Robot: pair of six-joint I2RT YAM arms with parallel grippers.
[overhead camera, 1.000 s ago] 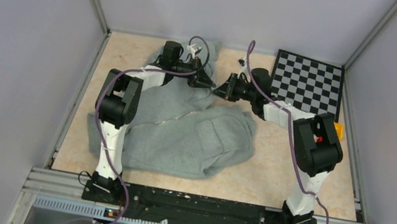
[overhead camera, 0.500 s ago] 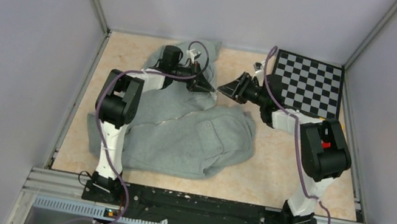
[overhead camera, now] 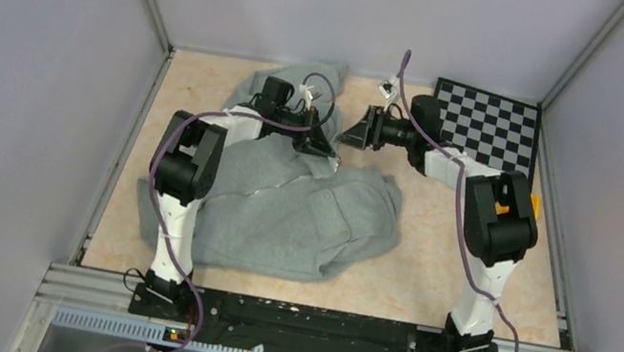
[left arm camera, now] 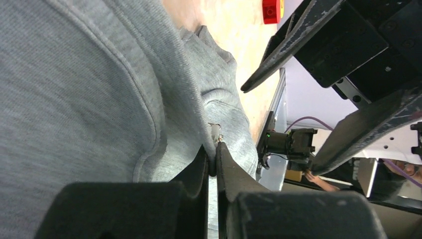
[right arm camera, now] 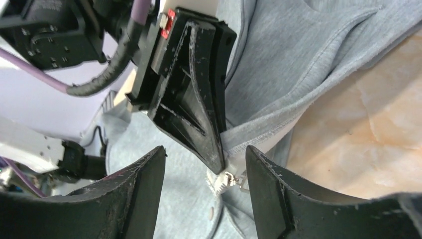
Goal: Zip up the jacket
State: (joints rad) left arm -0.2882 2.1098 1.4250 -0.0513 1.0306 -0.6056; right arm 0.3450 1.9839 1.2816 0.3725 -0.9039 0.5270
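The light-grey jacket (overhead camera: pixel 302 213) lies crumpled across the middle of the table, its collar end toward the back. My left gripper (overhead camera: pixel 325 146) is shut on the jacket's front edge (left arm camera: pixel 164 99), just beside the metal zipper pull (left arm camera: pixel 215 132). My right gripper (overhead camera: pixel 350 133) faces it from the right with its jaws open. In the right wrist view my right gripper (right arm camera: pixel 205 162) straddles the tip of the left gripper (right arm camera: pixel 199 99) and the pale zipper slider (right arm camera: pixel 229 180), touching neither. Nothing is held by the right fingers (right arm camera: pixel 271 189).
A black-and-white checkerboard (overhead camera: pixel 486 129) lies at the back right. A small orange and red object (overhead camera: pixel 504 208) sits beside the right arm's elbow. Grey walls enclose the table on three sides. Bare tabletop (overhead camera: pixel 426 274) shows right of the jacket.
My right gripper has opened from nearly shut to wide and let go near the zipper. Its arm swung out and back. The left gripper keeps its hold, shifted slightly toward the front.
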